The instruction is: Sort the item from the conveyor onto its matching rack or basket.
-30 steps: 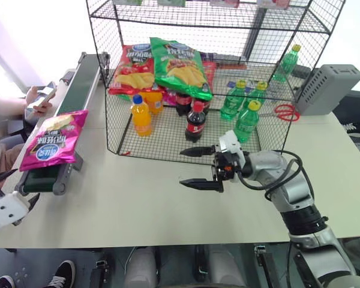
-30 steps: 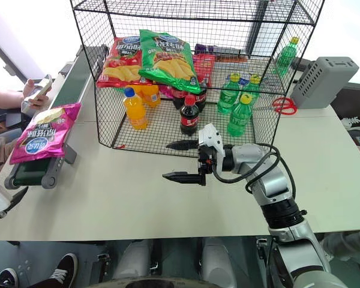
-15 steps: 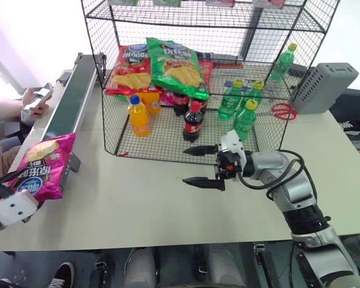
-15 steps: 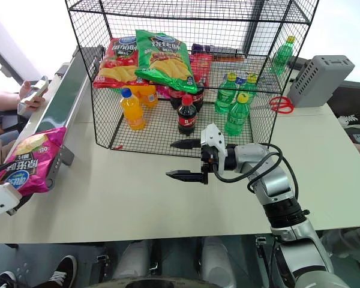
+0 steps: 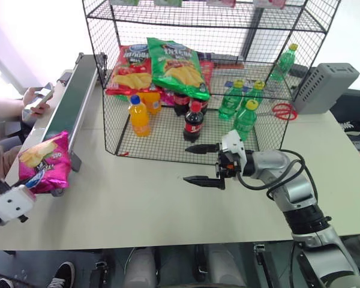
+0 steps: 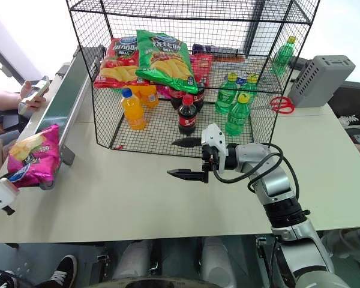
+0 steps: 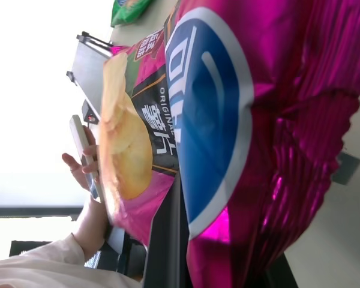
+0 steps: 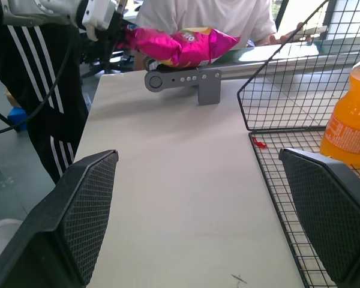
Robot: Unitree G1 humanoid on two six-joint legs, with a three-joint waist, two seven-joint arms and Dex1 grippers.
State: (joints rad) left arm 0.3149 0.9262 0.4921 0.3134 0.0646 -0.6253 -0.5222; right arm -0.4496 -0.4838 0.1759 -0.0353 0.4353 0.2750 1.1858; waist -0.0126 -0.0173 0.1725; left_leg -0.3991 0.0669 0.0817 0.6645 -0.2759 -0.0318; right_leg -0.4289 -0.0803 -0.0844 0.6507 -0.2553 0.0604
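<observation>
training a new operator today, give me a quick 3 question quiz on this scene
1. True or false: the left hand is shut on the pink chip bag.
2. The right hand is: A open, B shut on a bottle, C shut on scissors.
3. Which chip bag lies on top in the rack?

Key: 1 true. 2 A. 3 the green chip bag, overlapping the red chip bag.
</observation>
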